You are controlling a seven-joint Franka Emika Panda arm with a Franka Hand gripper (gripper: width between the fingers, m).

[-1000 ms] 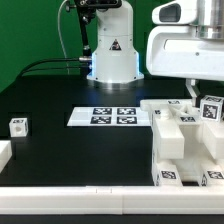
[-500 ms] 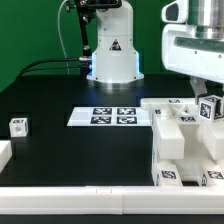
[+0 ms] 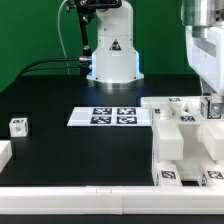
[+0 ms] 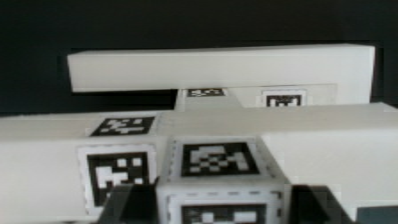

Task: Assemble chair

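Note:
My gripper [image 3: 212,114] hangs at the exterior view's right, shut on a small white tagged block [image 3: 212,107] of the chair kit. In the wrist view that block [image 4: 217,170] sits between my two dark fingers [image 4: 128,205], its tags facing the camera. Just below and in front of it stands the partly built chair [image 3: 175,140], a cluster of white blocky pieces with tags. The wrist view shows its wide tagged pieces [image 4: 107,128] right beyond the block, and a long flat slab [image 4: 214,68] farther off. Whether the block touches the chair I cannot tell.
The marker board [image 3: 113,116] lies flat at the table's middle. A small tagged block [image 3: 18,125] stands alone at the exterior view's left, with a white piece [image 3: 4,152] at the left edge. The robot base [image 3: 112,55] rises at the back.
The hand has turned in place, keeping its grip on the block above the chair pieces. Nothing else has moved.

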